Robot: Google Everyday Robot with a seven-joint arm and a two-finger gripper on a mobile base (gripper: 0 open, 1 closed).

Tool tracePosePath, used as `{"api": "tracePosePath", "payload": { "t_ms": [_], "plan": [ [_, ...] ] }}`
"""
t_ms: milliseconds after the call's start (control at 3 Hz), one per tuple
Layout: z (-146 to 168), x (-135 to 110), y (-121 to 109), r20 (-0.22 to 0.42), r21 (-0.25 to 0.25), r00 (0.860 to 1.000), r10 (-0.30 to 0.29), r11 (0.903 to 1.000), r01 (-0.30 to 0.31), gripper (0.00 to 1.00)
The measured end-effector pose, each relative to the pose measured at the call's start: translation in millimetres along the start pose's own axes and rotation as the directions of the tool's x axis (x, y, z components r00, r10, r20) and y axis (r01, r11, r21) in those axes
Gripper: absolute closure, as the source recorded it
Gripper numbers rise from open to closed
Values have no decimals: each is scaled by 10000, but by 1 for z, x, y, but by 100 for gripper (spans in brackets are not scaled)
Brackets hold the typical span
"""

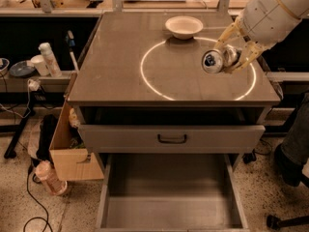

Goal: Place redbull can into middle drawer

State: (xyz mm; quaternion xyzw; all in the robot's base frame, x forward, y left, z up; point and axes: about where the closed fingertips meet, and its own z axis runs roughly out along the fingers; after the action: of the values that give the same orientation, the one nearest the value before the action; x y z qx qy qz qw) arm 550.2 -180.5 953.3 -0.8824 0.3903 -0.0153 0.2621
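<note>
Gripper position: I see the gripper (228, 57) at the right of the frame, over the right part of the table top (116, 66), on the end of the white arm (270, 13) that comes in from the upper right corner.
Jaw state: closed onto the redbull can (214, 61), one yellowish finger (226, 35) above it and one below.
Can position: held lying sideways in the gripper, its round end facing the camera. It is over the right side of the light ring (145, 79) on the table top. It is held clear of the surface.
Middle drawer (169, 202): pulled out at the bottom centre of the frame, its flat grey floor bare. It is well apart from the can, lower in the frame.
Drawer above: drawer front (125, 138) with a black handle (172, 139), pushed in nearly flush beneath the table top.
White bowl (184, 26): upright at the upper centre of the table top, near the can but apart from it.
Cardboard box (65, 151): on the floor, just beside the cabinet's left side.
</note>
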Motion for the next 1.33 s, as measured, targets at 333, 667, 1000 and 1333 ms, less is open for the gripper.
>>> {"api": "tracePosePath", "payload": {
  "t_ms": [333, 667, 1000, 1333],
  "plan": [
    [8, -6, 4, -6, 39, 10000, 95, 9999, -95, 100],
    [9, -25, 21, -163, 359, 9968, 777, 9964, -771, 100],
    [16, -49, 47, -144, 368, 9879, 1543, 9874, -1536, 100],
    [33, -75, 67, -948, 179, 9706, 2210, 9753, -2204, 100]
  ]
}}
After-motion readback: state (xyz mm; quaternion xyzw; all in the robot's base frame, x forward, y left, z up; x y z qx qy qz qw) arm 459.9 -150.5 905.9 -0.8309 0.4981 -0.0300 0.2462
